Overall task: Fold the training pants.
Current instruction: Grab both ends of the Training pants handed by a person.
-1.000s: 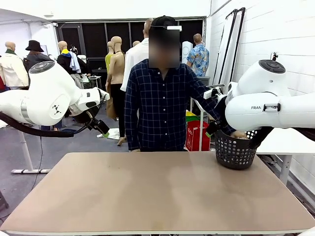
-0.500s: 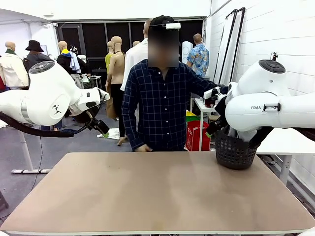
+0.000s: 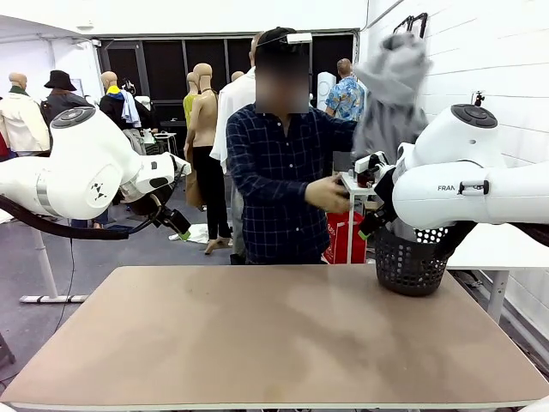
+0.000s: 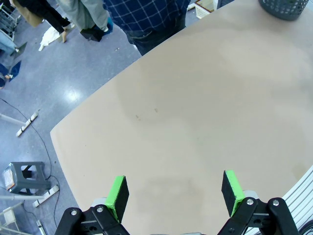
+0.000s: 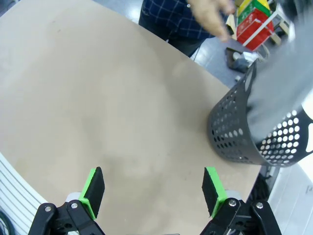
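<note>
The person at the far side holds the light grey training pants (image 3: 389, 90) bunched and raised high above the black basket (image 3: 410, 262). In the right wrist view the training pants (image 5: 279, 90) show as a grey blur rising from the basket (image 5: 234, 139), with the person's hand (image 5: 210, 17) nearby. My left gripper (image 3: 177, 226) hangs off the table's far left edge; the left gripper (image 4: 174, 193) is open above bare tabletop. My right gripper (image 3: 369, 225) hovers beside the basket; the right gripper (image 5: 152, 191) is open with nothing between its pads.
The tan table (image 3: 257, 343) spreads between me and the person. The basket (image 4: 288, 7) stands at its far right corner. A red box (image 3: 343, 236) and a white side table sit behind it. A stool (image 4: 22, 178) stands on the floor off the left edge.
The person has pulled the grey pants up out of the basket and lifted them overhead, with the other hand raised to chest height. Neither arm has moved.
</note>
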You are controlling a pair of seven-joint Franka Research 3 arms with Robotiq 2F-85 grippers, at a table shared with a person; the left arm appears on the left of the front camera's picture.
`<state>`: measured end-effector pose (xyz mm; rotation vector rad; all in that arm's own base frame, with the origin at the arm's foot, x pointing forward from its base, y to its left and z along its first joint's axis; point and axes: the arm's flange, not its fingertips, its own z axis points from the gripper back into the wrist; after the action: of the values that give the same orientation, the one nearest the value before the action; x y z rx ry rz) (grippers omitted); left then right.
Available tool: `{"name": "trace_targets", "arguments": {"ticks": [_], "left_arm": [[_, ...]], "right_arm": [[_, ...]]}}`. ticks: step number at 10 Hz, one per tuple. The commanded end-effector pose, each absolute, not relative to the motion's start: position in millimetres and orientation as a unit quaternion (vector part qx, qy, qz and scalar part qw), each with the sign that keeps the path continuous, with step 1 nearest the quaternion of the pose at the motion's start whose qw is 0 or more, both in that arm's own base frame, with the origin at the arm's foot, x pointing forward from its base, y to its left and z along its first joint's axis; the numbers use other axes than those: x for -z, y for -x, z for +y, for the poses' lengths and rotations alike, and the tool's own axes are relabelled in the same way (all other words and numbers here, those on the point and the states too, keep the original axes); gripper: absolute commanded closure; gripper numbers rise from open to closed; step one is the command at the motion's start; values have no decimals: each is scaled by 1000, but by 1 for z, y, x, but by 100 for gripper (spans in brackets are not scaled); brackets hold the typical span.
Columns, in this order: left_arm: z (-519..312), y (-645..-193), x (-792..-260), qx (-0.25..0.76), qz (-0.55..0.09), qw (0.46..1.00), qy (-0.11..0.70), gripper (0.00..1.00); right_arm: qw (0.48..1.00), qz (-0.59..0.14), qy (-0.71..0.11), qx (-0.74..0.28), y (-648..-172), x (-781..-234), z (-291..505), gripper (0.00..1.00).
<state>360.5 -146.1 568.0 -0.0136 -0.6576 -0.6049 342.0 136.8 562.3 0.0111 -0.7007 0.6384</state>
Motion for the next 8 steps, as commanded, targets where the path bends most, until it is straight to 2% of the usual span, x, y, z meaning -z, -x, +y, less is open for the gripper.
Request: {"name": "trace_targets", "arguments": {"ticks": [1, 8], "left_arm": [[-146, -361, -568, 293, -318, 901, 7, 0], [-146, -361, -568, 293, -318, 901, 7, 0]], "right_arm": [[890, -338, -6, -307, -342, -563, 137, 0], [890, -338, -6, -307, -342, -563, 137, 0]]}}
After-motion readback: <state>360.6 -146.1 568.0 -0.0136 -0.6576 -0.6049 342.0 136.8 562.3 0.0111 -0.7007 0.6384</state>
